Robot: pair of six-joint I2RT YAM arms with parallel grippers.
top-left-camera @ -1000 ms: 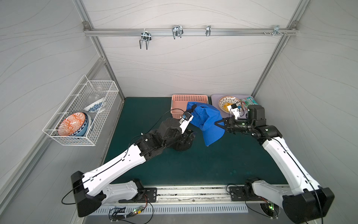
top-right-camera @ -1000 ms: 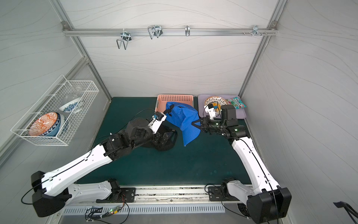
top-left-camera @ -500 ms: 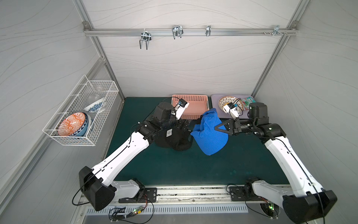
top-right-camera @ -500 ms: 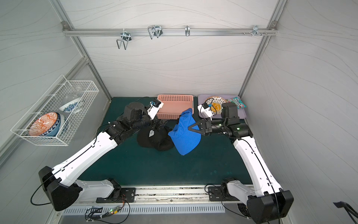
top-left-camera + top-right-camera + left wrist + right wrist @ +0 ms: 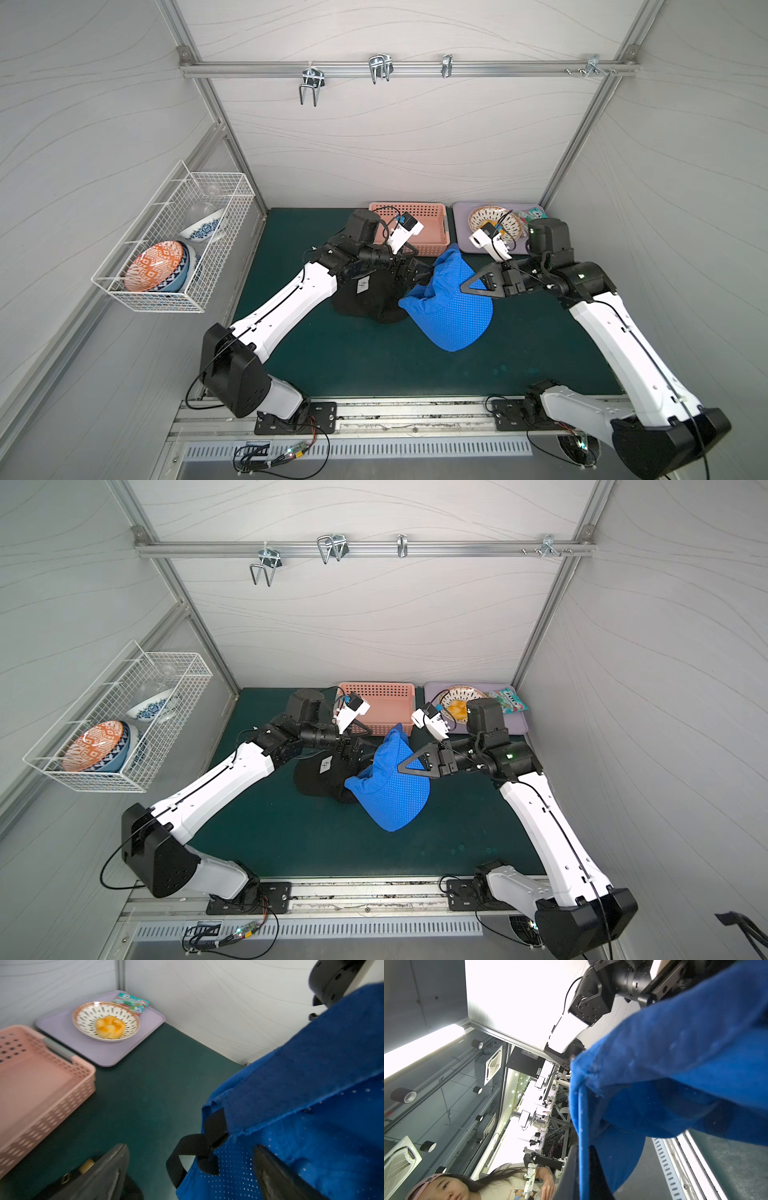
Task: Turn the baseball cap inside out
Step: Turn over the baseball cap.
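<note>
Left wrist view: the left gripper (image 5: 190, 1148) has its jaws spread wide and holds nothing. The black back strap (image 5: 199, 1147) of the blue baseball cap (image 5: 311, 1088) loops in the space between them, and one finger (image 5: 274, 1174) lies in front of the cap's perforated mesh; whether it presses the cloth I cannot tell. Farther off, a pink basket (image 5: 62, 1103) sits just beside a lilac tray (image 5: 104, 1057) that bears a snack packet (image 5: 133, 1002) and a patterned bowl (image 5: 87, 1016) with a yellow pastry (image 5: 109, 1026) in it.

In the right wrist view the right gripper (image 5: 581, 1159) is closed on a blue edge of the cap, the fabric pinched between its dark fingers (image 5: 566, 1172).

In both top views the cap sits between the two grippers over the middle of the green mat (image 5: 374, 365) — crumpled near the grippers, mesh panels facing the camera. On the left arm's side it overlaps a black fabric heap (image 5: 361, 303) with a white tag. Whether its lower edge rests on the mat is unclear. A wire basket (image 5: 216, 249) on the left wall holds bowls (image 5: 156, 266).
</note>
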